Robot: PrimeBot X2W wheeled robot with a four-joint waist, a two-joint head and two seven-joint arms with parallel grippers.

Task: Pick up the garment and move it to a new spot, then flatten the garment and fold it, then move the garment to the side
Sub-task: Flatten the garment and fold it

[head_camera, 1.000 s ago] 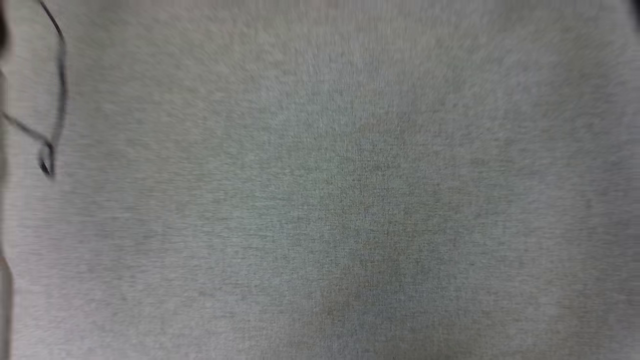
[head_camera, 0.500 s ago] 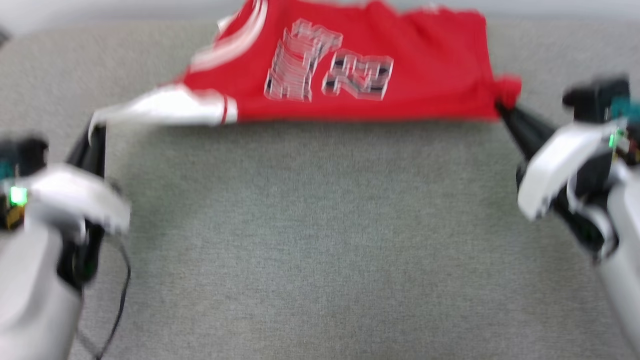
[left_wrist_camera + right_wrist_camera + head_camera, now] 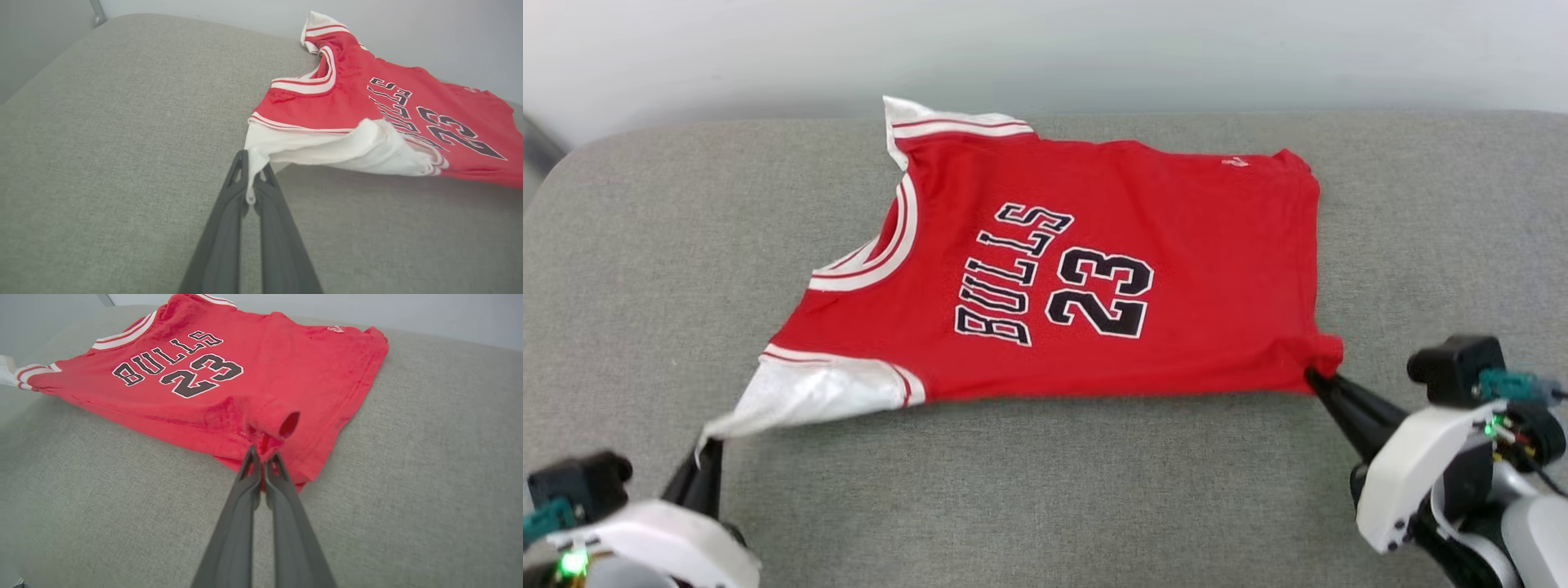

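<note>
Grey upholstered surface (image 3: 1045, 490) against a pale wall. My left pincer (image 3: 707, 454) is clamped on the tip of the white sleeve (image 3: 809, 396), and my right pincer (image 3: 1319, 380) is pinched shut on the red hem corner (image 3: 1327, 355). The red Bulls 23 T-shirt (image 3: 1094, 269) lies spread print-up between and beyond both pincers, its near edge drawn taut.

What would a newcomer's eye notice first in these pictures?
The bright red garment marked BULLS 23 lies spread on the grey cushion, mid-picture. The left gripper pinches its white sleeve at the near left; the right gripper pinches a red hem corner at the near right.
</note>
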